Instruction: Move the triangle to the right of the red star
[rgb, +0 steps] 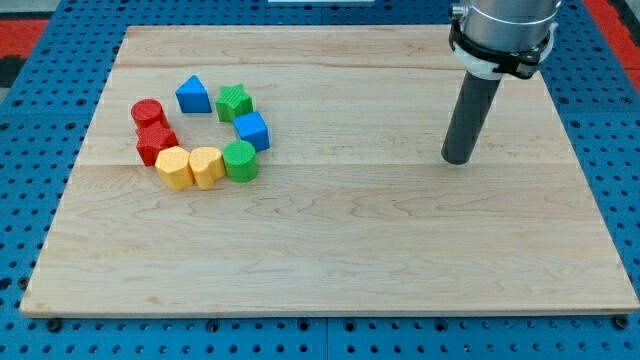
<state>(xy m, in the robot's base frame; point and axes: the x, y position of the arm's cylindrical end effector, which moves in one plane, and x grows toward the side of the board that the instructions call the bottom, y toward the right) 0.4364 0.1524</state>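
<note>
Nearest the view's bottom the wooden tabletop lies bare, and the first things met going up are the blocks clustered at the view's left in a loose ring: a yellow block and a second yellow block side by side and touching, with a green cylinder just beside them on the view's right. Above those sit the red star on the left and a blue cube-like block on the right, then a red cylinder touching the star's upper side. Farthest up the ring are the blue triangle and a green star just beside it. There is no pincer on this arm, so nothing can open, close or hold; the work is done by my tip, which rests on the board well apart from every block, far over at the view's right. The triangle looks like a small, rigid, light piece with a flat base, so I judge it will slide readily on the smooth wood and may spin if pushed off-centre. It cannot be grasped; contact belongs low on a flat face, squarely. The spot to the right of the red star is the hollow of the ring, so I would come behind the triangle's upper side and push it down the view, taking care not to drag the green star or the red cylinder along.
</note>
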